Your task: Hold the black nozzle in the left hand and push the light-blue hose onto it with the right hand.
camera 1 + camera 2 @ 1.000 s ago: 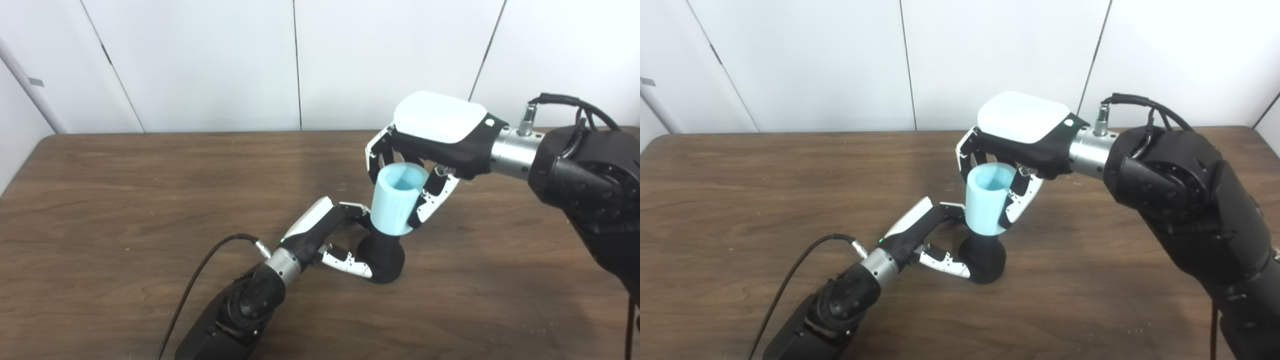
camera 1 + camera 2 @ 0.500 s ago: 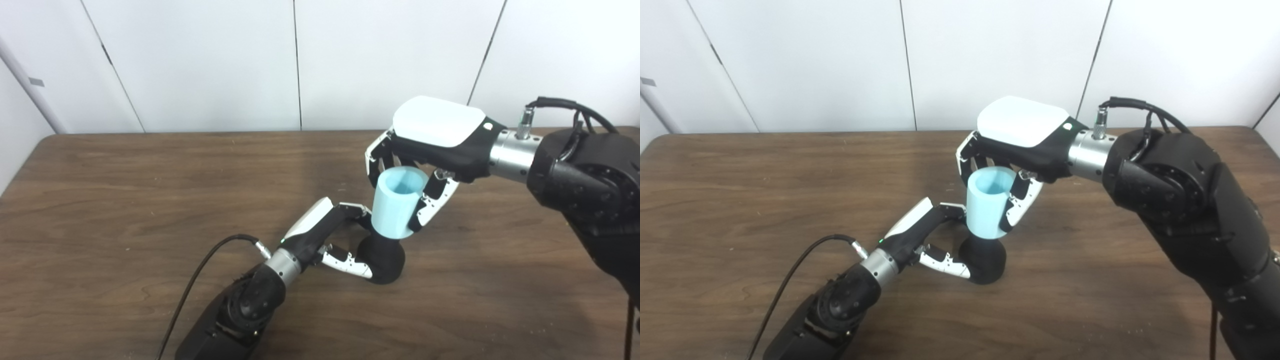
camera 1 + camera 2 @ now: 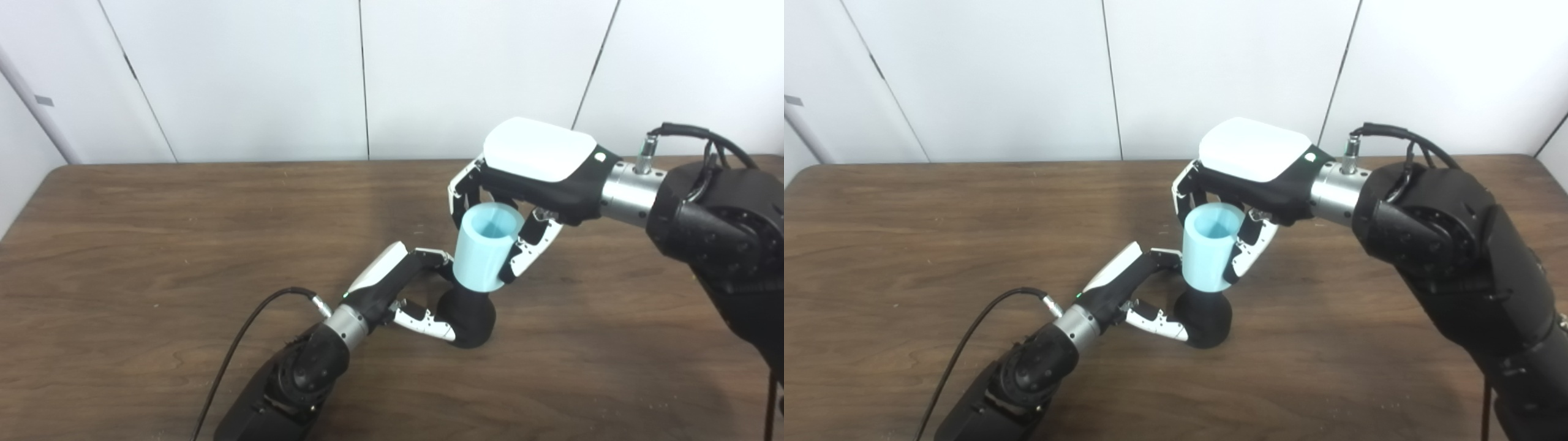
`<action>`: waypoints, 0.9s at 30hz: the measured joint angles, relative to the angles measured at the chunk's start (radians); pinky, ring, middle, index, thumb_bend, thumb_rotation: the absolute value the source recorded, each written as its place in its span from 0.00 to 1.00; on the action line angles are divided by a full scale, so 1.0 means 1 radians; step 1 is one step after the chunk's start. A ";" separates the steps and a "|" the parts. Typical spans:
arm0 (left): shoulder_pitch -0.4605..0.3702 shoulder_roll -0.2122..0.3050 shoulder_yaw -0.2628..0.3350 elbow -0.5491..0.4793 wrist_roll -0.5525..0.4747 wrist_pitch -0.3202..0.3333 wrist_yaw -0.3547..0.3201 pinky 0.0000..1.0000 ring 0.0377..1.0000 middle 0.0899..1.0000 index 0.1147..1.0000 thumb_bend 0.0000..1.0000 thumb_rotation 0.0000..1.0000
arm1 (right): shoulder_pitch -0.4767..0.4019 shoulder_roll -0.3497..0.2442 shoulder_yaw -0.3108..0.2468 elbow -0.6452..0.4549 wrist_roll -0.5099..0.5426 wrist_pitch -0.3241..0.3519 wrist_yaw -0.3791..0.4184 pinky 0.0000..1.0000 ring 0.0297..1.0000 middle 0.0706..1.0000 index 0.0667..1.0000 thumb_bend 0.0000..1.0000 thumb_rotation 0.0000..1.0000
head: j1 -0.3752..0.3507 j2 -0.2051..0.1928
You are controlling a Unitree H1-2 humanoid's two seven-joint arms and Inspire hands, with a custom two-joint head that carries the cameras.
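The black nozzle [image 3: 468,315] is being held upright on the dark wood bench [image 3: 153,245], near its middle and a little toward the right edge. It is matte black, with a rounded bulbous base narrowing upward to a neck that is hidden inside the hose. The left hand [image 3: 398,288] is being kept wrapped around it from the left side, with white-and-black fingers [image 3: 425,321] curled low across the bulb and others reaching behind the neck.

The light-blue hose [image 3: 486,248] is being shown as a short, stout, pale blue cylinder, smooth-walled and hollow, its open top facing up and tilted slightly toward the right. Its lower end is being seated over the nozzle's neck, so the two are touching. The right hand [image 3: 520,202] is being held closed around the hose from above and behind, fingers on both flanks, its white back plate turned upward. A black cable [image 3: 245,343] is being trailed across the bench from the left wrist.
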 measured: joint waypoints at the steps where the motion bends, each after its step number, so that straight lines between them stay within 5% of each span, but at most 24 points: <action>1: 0.000 0.000 0.000 0.000 0.000 0.000 0.000 0.82 0.71 0.57 0.42 0.51 0.08 | 0.005 0.003 -0.002 0.003 0.000 -0.007 -0.007 0.21 0.26 0.36 0.48 0.52 0.00 | 0.003 0.002; 27: 0.000 0.001 0.002 -0.002 0.003 0.001 -0.002 0.84 0.71 0.57 0.42 0.51 0.08 | 0.034 0.031 0.001 0.025 -0.032 -0.073 -0.046 0.28 0.31 0.37 0.48 0.52 0.00 | 0.003 0.008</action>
